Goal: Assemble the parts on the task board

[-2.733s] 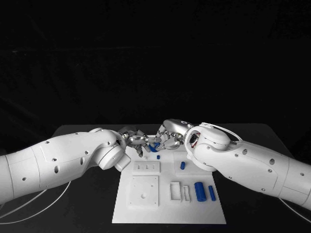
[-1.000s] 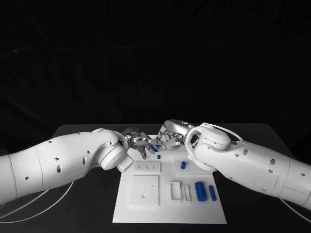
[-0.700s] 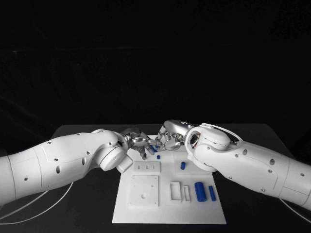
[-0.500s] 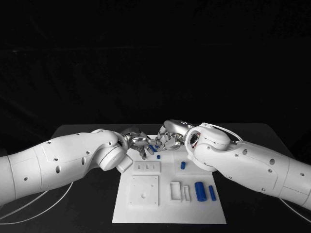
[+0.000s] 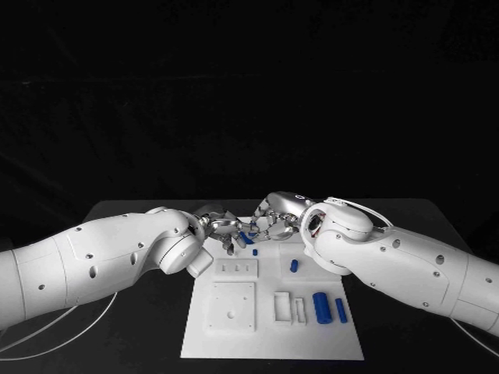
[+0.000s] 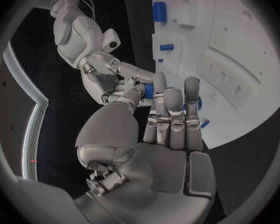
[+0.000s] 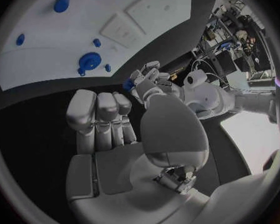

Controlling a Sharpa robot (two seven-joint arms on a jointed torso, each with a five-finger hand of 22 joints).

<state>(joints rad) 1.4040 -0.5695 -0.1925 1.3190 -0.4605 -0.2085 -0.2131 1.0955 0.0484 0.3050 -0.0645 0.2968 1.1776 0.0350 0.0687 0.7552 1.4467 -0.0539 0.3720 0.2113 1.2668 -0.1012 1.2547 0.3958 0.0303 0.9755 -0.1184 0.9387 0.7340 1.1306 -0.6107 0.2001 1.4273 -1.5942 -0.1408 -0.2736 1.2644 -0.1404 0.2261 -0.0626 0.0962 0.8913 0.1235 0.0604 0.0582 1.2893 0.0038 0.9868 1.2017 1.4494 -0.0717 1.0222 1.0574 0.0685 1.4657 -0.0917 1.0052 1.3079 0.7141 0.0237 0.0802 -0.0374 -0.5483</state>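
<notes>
The white task board (image 5: 272,331) lies in the middle of the black table. Over its far end my two hands meet. My left hand (image 5: 218,225) pinches a small blue part (image 5: 246,236) between thumb and fingers; that part shows at the fingertips in both wrist views (image 6: 148,90) (image 7: 129,84). My right hand (image 5: 275,223) faces it with fingers curled and an empty palm (image 7: 109,134); its fingertips (image 6: 130,75) reach close to the part, and I cannot tell whether they touch it.
On the board lie a blue peg (image 5: 293,265), a small blue stud (image 5: 255,252), a thick blue cylinder (image 5: 321,308) and a blue bar (image 5: 340,309). White raised plates (image 5: 233,305) and slots (image 5: 283,305) sit at its near half.
The left hand has crept a little toward the right hand over the far end of the board. The blue part stays between the two hands.
</notes>
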